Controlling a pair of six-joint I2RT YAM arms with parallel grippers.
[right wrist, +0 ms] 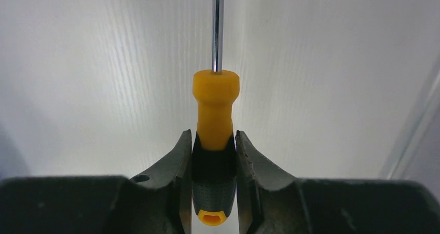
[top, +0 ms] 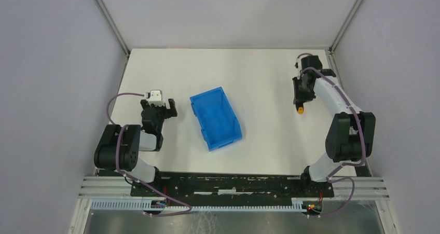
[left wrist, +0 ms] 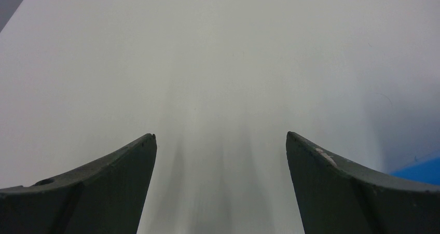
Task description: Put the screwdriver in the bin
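We see the white desk carrying the blue bin near its middle, set at a slant. Left of the bin, the left end effector hangs released, its fingers spread wide over bare desk. A blue corner of the bin shows at the right edge of its wrist view. Well apart, near the desk's right edge, the right end effector is clenched on the screwdriver. It grips the black part of the handle, and the orange collar and metal shaft point away from the fingers.
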